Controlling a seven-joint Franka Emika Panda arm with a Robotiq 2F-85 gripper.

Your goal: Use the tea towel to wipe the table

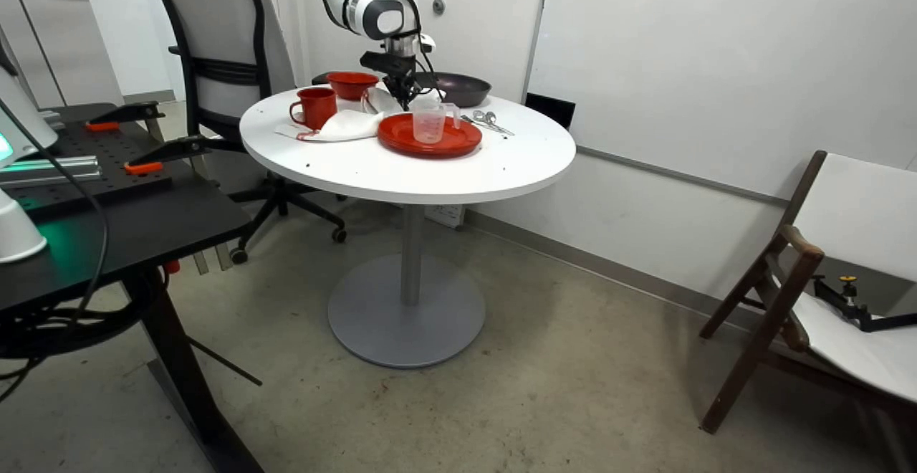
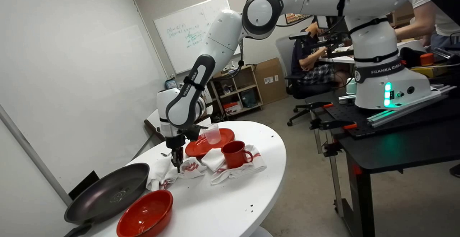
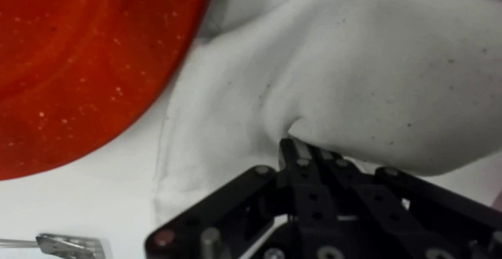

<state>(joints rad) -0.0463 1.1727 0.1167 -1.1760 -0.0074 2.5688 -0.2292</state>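
Black frying pan (image 2: 111, 194), lower left of the frame in an exterior view: strokes should pass it by.

Red bowl (image 2: 145, 217), bottom, left of centre: near the cloth; trailing folds could nudge it.

White tea towel (image 2: 160, 170), red-marked, left of centre: bunched on the table (image 2: 208, 208).

Gripper (image 2: 177, 168), pointing down into the towel: jaws narrow, drawn together, pinching a fold of it in the wrist view. Step judged in hand: starting the wipe. Best done low, pressing lightly, in short strokes, lest the fold slip out.

Red plate (image 2: 199, 148), centre, bearing one measuring cup (image 2: 212, 135): ease away from its rim before sweeping.

Red mug (image 2: 235, 154), just right of centre, apparently standing on a folded cloth (image 2: 233, 174): whether this joins the towel cannot be told; if so, a pull may topple it.

Dark specks (image 2: 252, 205), lower, right of centre: likely the wipe's target.
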